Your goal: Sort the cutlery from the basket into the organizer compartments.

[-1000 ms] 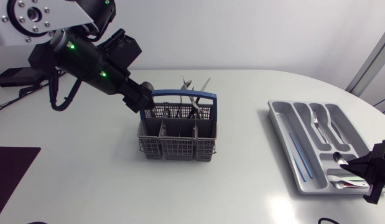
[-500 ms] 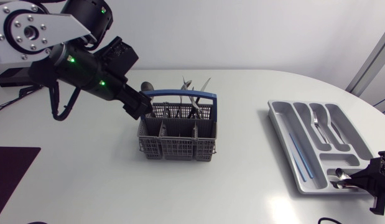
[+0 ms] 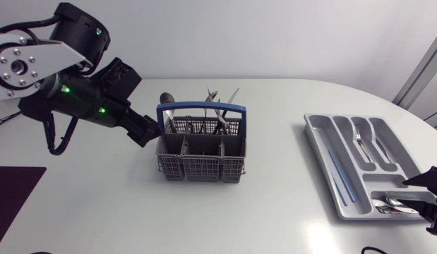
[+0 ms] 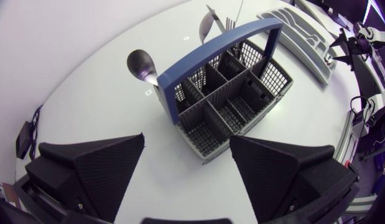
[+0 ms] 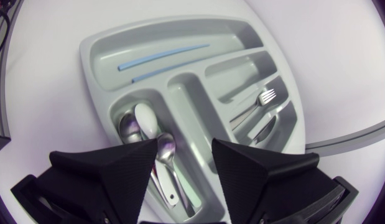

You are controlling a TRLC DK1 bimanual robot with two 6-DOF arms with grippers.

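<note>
One basket (image 3: 200, 152) stands mid-frame, with one spoon (image 3: 166, 98) and about three other pieces (image 3: 212, 94) poking up. One organizer (image 3: 324, 152), at the right, holds two blue sticks (image 5: 164, 55), three spoons (image 5: 147, 119) and one metal fork (image 5: 267, 96).

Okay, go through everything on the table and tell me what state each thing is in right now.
Grey plastic cutlery basket with blue handle: upright, handle raised, cutlery sticking up at its far side.
Grey plastic organizer tray: partly filled; spoons, a fork and two blue sticks in separate compartments.
Left arm: jaws open, empty, beside the basket.
Right arm: jaws open, empty, above the spoons.
</note>
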